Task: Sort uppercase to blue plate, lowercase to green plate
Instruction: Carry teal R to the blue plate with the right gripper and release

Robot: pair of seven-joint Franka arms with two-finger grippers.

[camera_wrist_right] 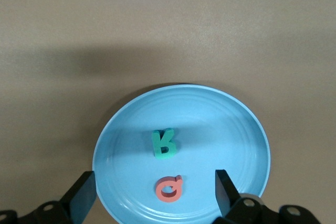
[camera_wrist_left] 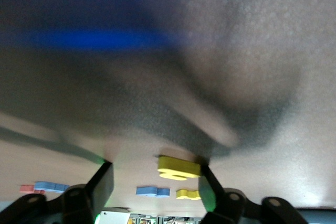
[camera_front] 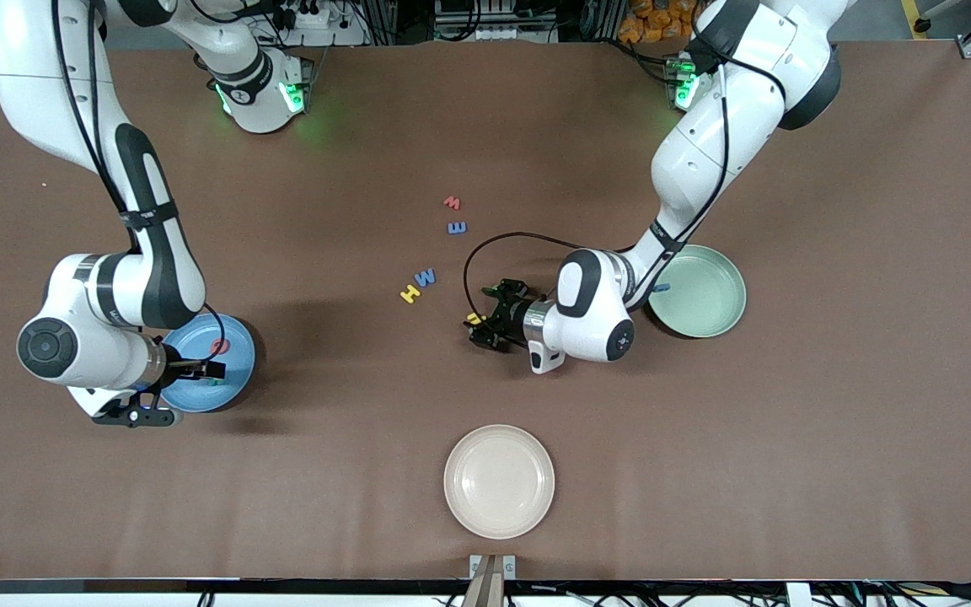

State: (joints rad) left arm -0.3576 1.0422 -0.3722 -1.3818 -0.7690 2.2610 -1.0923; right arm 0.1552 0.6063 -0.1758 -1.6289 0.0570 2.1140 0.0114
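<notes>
Front view first. The left gripper (camera_front: pixel 485 324) is down at the table near the middle, right at a tiny yellow lowercase letter (camera_front: pixel 474 318). From here we can't make out the letter's shape, or how the fingers sit around it.

The green plate (camera_front: pixel 705 295) lies toward the left arm's end, with the arm covering one edge. A small blue bit (camera_front: pixel 661 287) peeks out at that rim, and we can't tell which letter it is.

The right gripper (camera_front: pixel 211 369) hangs over the blue plate (camera_front: pixel 237 384) at the right arm's end and hides part of it. The red Q (camera_front: pixel 220 346) shows in the plate.

On the bare table lie the small red letter (camera_front: pixel 452 202), with the small blue m (camera_front: pixel 457 228) just nearer the camera. Nearer again, the blue W (camera_front: pixel 426 276) and yellow H (camera_front: pixel 410 293) lie close together. A cream plate (camera_front: pixel 498 480) sits closest to the camera.

The left wrist view is mostly smear. The yellow letter sits between the fingers, touching one fingertip (camera_wrist_left: pixel 207 187), with a gap to the other (camera_wrist_left: pixel 102 182), so the fingers are apart and not clamped on it.

In the right wrist view the fingers (camera_wrist_right: pixel 84 192) are spread wide with nothing between them. The teal R (camera_wrist_right: pixel 164 144) lies beside the Q, both inside the blue plate. The plate's near rim is cut off.
</notes>
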